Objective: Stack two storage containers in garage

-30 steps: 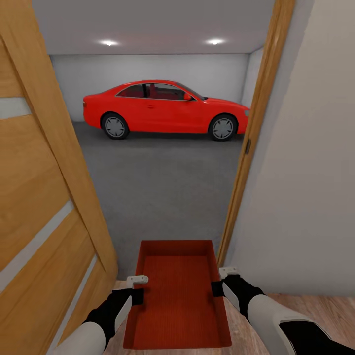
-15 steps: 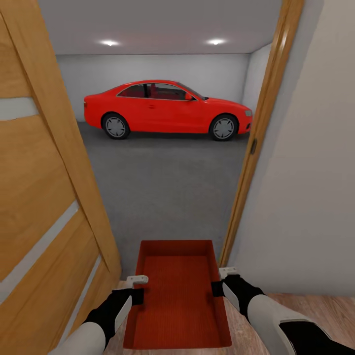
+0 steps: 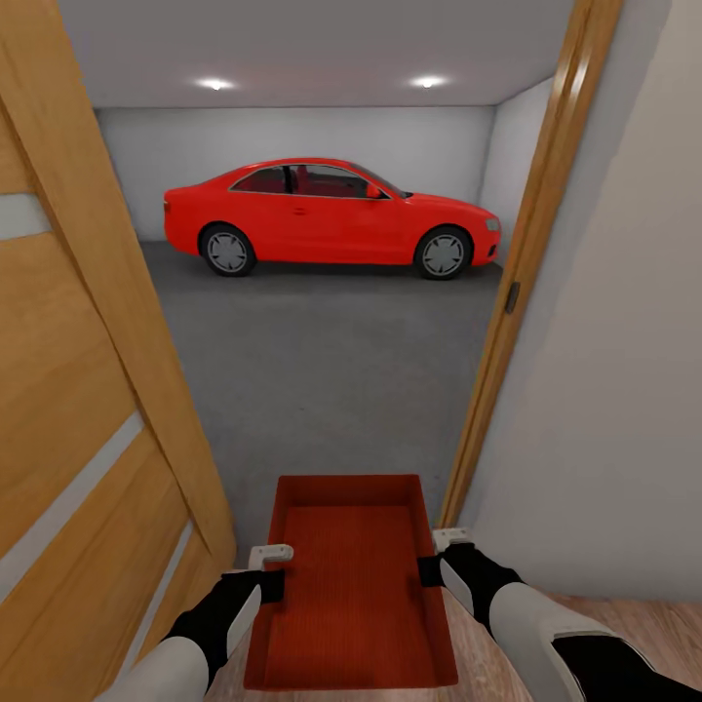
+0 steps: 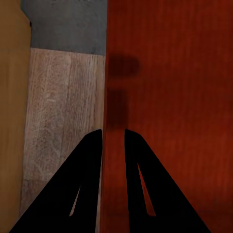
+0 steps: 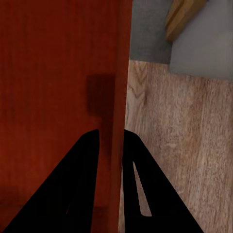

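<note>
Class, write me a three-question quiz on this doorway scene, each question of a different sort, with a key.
1. True or false: the storage container rests on the garage floor.
2. What grips the container's side walls? A) left gripper alone B) both grippers, the right gripper too C) neither
3. Fill in: beyond the doorway stands a red ____.

Key: 1 false, it is carried; 2 B; 3 car.

One storage container (image 3: 351, 585); two claws, left claw (image 3: 270, 568) and right claw (image 3: 441, 554); one red car (image 3: 330, 216); one wooden door (image 3: 78, 390); two ceiling lights (image 3: 214, 85).
</note>
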Motion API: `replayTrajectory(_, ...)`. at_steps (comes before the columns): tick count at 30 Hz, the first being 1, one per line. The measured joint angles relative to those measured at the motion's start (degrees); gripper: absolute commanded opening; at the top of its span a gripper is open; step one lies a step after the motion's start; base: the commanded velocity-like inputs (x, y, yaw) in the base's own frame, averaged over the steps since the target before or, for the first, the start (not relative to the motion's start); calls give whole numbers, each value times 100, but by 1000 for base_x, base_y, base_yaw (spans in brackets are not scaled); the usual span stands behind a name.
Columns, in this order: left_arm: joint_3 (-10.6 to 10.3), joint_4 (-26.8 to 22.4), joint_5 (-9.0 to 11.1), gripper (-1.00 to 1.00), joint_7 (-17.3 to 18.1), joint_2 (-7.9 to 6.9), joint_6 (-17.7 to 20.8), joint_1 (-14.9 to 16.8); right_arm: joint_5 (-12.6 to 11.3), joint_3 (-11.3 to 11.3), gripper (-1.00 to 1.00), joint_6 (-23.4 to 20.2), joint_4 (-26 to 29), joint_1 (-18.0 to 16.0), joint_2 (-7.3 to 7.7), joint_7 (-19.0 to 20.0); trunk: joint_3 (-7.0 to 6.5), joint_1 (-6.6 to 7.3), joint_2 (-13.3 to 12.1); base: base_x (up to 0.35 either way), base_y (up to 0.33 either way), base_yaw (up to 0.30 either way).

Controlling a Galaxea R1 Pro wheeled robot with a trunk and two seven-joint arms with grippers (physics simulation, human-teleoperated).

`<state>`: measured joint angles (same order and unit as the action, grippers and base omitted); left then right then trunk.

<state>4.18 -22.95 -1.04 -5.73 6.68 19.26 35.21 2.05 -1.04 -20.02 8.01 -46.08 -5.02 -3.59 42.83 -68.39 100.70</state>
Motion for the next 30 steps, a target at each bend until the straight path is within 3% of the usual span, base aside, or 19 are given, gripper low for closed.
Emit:
replayTrajectory(8, -1, 0, 1, -100, -1, 0, -1, -1, 0, -1, -100, 0, -1, 0, 0, 0, 0, 0, 0, 180, 47, 0)
replayTrajectory(23, -2, 0, 3, -100, -2, 0, 2, 1, -1, 1, -100, 0, -1, 0, 0, 0, 0, -1, 0, 17, 3, 0)
replayTrajectory(30, 1, 0, 2, -100, -1, 1, -2, -1, 0, -2, -100, 0, 0, 0, 0, -1, 0, 1, 0, 204, 0, 0)
